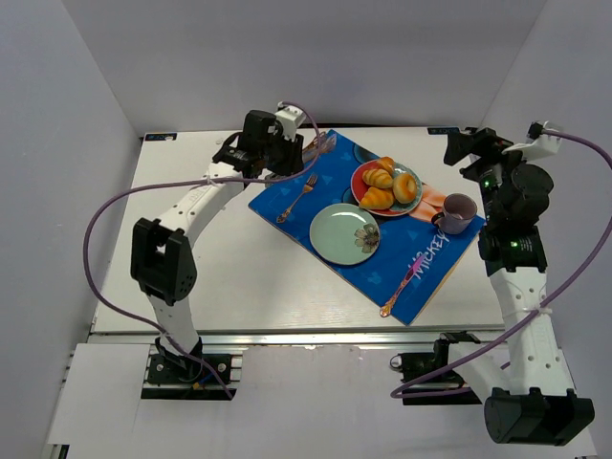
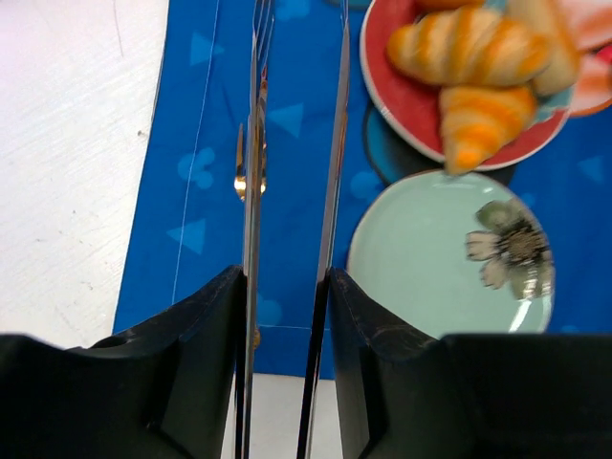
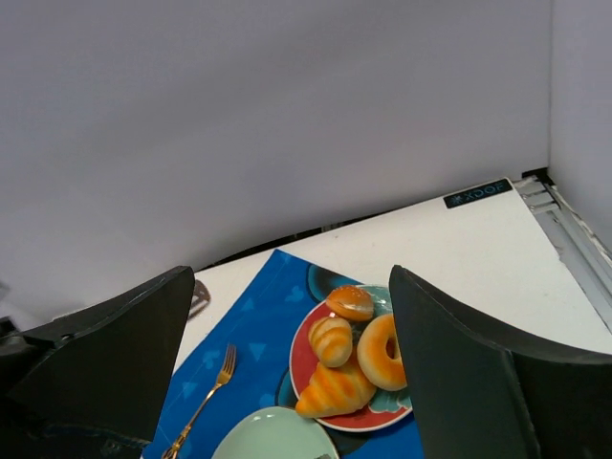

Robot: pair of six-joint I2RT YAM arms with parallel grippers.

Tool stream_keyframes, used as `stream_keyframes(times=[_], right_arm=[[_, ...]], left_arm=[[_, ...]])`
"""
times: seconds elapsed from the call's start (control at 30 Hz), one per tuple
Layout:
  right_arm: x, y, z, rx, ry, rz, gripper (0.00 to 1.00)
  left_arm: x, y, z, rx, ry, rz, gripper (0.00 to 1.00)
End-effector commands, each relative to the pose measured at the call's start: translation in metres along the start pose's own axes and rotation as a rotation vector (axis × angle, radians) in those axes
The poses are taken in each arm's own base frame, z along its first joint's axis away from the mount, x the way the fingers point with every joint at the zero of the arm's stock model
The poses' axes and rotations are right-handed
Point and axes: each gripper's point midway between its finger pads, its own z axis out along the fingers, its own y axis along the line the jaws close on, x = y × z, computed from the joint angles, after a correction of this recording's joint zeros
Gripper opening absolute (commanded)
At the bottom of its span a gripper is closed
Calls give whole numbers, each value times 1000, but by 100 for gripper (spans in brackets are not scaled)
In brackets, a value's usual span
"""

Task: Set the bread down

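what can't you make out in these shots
Left wrist: red plate cut by the top edge; fork partly behind an arm of the held tongs.
Right wrist: green plate cut by the bottom edge.
Top external: placemat's upper-left edge partly hidden under the left gripper.

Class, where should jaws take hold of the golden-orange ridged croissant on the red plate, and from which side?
Take the golden-orange ridged croissant across its thick middle, from above, jaws closing on its flanks. Its ends taper, and the striped roll lies against it on the round red plate, probably blocking a sideways approach.
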Motion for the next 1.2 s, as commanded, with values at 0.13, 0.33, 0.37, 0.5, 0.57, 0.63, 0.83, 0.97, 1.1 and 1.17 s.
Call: stream_keyframes(times=[0.13, 0.33, 0.37, 0.5, 0.57, 0.63, 0.83, 0.97, 1.1, 1.17], right_arm=[[-11, -13, -9, 95, -26, 7, 89], [-14, -22, -18, 142, -37, 0, 90], [-13, -22, -19, 146, -35, 0, 89], [-12, -25, -20, 157, -38, 0, 89], [-11, -26, -20, 160, -35, -1, 89], [-9, -25, -20, 155, -31, -1, 89], [-6, -26, -21, 147, -31, 2, 89], [0, -26, -20, 138, -19, 4, 89], [1, -25, -18, 134, -13, 2, 89], [3, -26, -17, 138, -4, 0, 89]], left_arm=[[-64, -43, -56, 20, -177, -129, 49], [-52, -74, -31, 49, -126, -214, 50], [-53, -79, -28, 57, -128, -242, 50], [-53, -100, -12, 88, -112, -295, 50], [-54, -113, -5, 96, -100, -310, 50], [-48, -124, 3, 92, -72, -311, 51], [-31, -135, 11, 48, -13, -313, 56], [-27, -145, 8, 19, -14, -316, 57], [-26, -151, 8, -24, -16, -350, 56], [-25, -157, 9, -16, -7, -400, 55]])
